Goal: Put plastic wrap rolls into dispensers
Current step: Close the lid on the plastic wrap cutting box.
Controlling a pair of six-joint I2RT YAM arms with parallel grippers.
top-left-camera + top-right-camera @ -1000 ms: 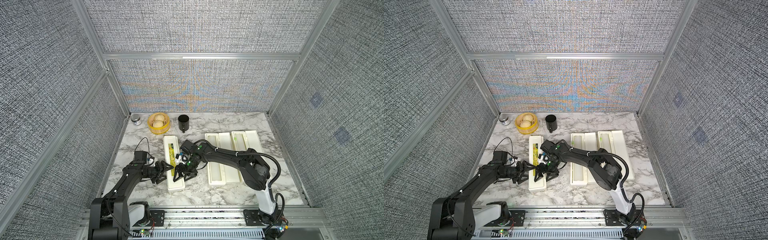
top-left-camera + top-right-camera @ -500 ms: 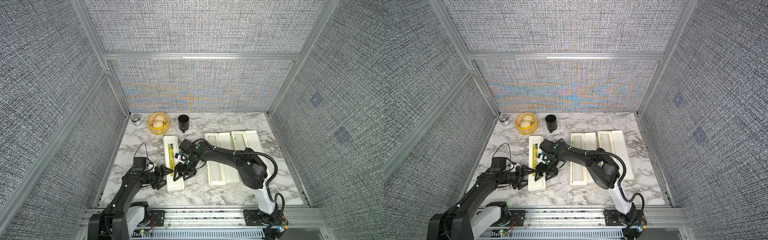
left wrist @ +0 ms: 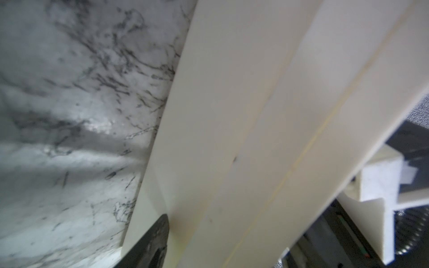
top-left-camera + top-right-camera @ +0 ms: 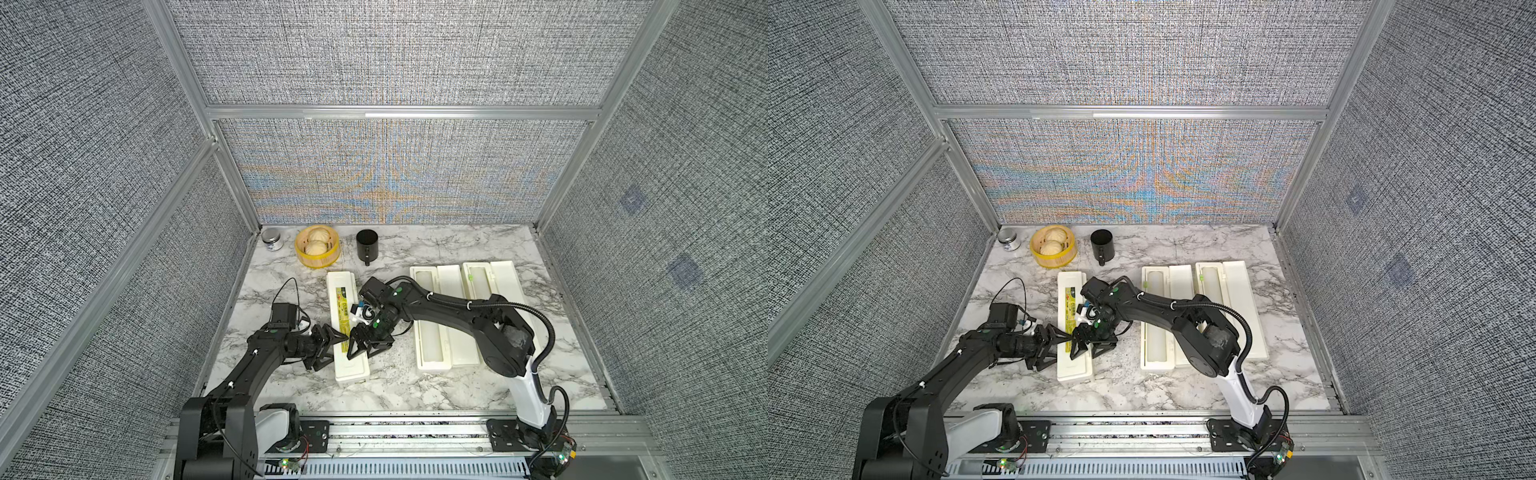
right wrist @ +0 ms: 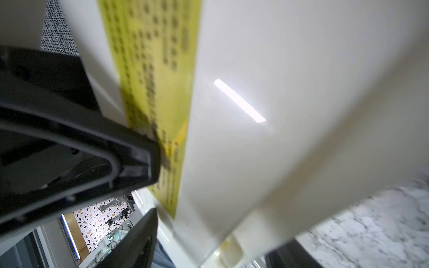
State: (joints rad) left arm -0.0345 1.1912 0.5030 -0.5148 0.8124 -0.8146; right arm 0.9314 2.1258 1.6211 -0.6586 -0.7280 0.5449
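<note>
The left gripper, a black parallel-jaw claw, meets the nearest box from its left side. Its jaws are spread and the box's left edge sits between them. In the right wrist view the tip of one of its fingers rests on the yellow printed label. The right gripper, also black, hangs over the same box with a jaw on either side. I cannot tell whether the jaws press on the walls.

That box is the closed dispenser, a long, narrow cream-white plastic case lying lid-up on the grey-veined marble table. To its right lie the middle dispenser and the outer dispenser, both cream-white with their lids folded open. Each tray holds a translucent-white plastic wrap roll: the middle roll and the outer roll.

No third roll lies loose on the table, so it is probably inside the closed dispenser. Loading then looks finished or nearly so, and what may remain is shutting the two open lids.

Half a second earlier the left gripper was already at the box, in nearly the same place. The right gripper and all three dispensers lie as they did.
</note>
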